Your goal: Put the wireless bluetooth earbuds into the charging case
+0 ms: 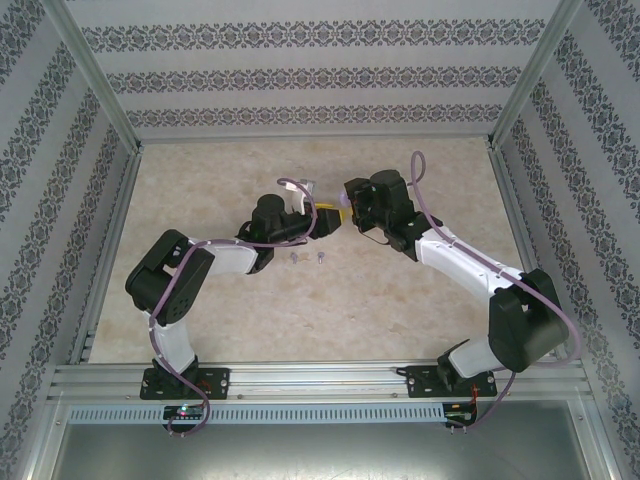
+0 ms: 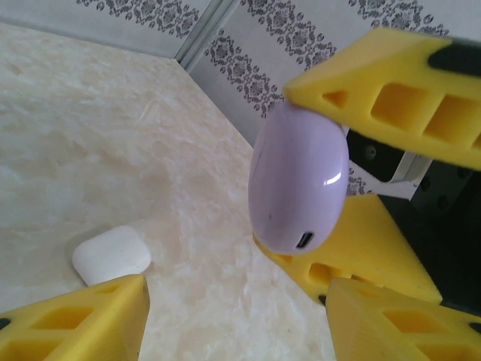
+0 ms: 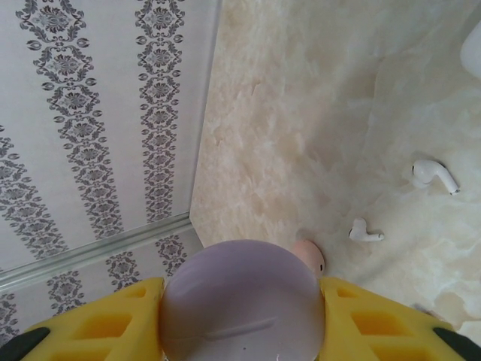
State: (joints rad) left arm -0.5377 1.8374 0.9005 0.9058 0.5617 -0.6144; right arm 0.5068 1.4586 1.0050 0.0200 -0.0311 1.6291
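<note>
My right gripper (image 3: 240, 316) is shut on a closed lilac charging case (image 3: 240, 301), one yellow finger on each side. In the left wrist view that case (image 2: 299, 180) hangs above the table with its charging port facing down. Just below and in front of it my left gripper (image 2: 237, 304) stands open, nothing between its fingers. Both grippers meet over the middle of the table (image 1: 335, 212). Two white stemmed earbuds (image 3: 434, 174) (image 3: 365, 232) lie loose on the marble top, near the left arm.
A white case (image 2: 111, 254) lies shut on the table to the left of my left gripper. A pink case (image 3: 308, 254) sits on the table just behind the lilac one. Patterned walls and an aluminium frame (image 1: 310, 138) bound the table.
</note>
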